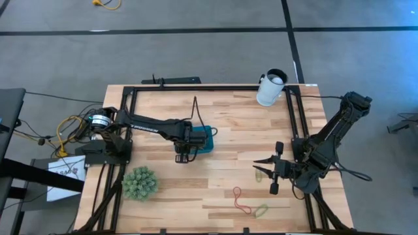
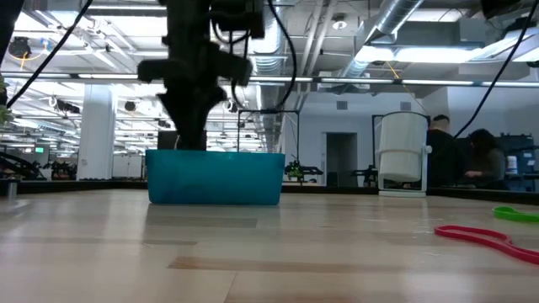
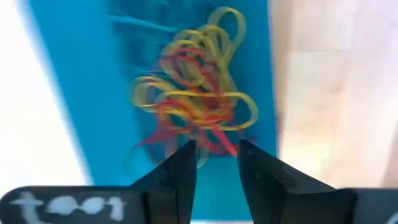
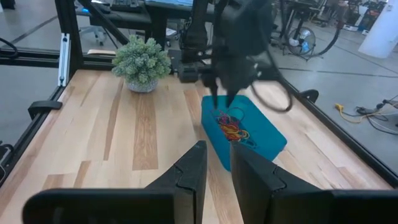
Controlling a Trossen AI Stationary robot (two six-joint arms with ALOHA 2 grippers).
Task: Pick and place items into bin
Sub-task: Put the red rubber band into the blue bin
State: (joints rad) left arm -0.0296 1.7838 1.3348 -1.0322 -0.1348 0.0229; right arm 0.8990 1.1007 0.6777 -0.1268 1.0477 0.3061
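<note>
The wooden table [image 1: 215, 124] bears the bin [image 1: 204, 140], loose loops [image 1: 243, 200] (red, green), potted plant [image 1: 139, 182].

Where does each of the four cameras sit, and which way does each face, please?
High: overhead, straight down; both arms, teal bin.
Low: table height, level across; bin, left arm above it.
Left wrist: above the bin, looking into the band pile; left claw open.
Right wrist: across the table; right claw, bin, potted plant.
All four views share the bin.

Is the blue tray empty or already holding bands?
Holding bands: a tangle of yellow and red bands lies inside the blue tray, under the left gripper.
</note>
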